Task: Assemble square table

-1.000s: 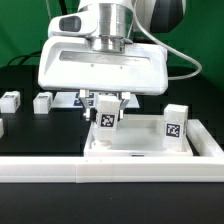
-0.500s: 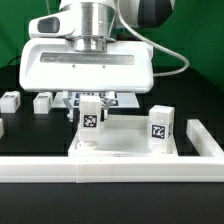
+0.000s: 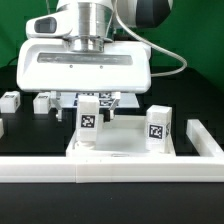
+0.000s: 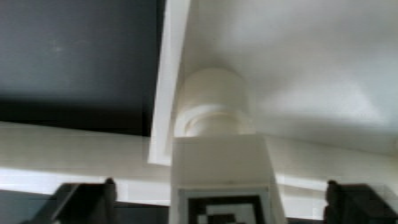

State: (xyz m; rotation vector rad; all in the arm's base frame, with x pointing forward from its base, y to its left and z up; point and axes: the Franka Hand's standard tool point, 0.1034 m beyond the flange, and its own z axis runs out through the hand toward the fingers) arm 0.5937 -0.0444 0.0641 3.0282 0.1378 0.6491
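Note:
The square tabletop [image 3: 128, 150] lies flat behind the front wall, a white slab with a rim. One white tagged leg [image 3: 90, 116] stands upright in its corner socket on the exterior view's left. A second leg [image 3: 158, 124] stands at the corner on the right. My gripper [image 3: 91, 101] hangs straight over the first leg, open, with a finger on each side of it and a gap to both. In the wrist view the leg [image 4: 222, 190] sits midway between my dark fingers [image 4: 84, 202] of the gripper [image 4: 222, 206], above the rim and socket [image 4: 210, 100].
Two loose white legs [image 3: 10, 100] [image 3: 42, 102] lie on the black table at the exterior view's left. The marker board [image 3: 122, 100] shows behind the gripper. The long white border wall [image 3: 100, 176] runs along the front.
The gripper, the leg under it and the tabletop have shifted to the exterior view's left. The leg still stands upright. Little has moved in the last half second.

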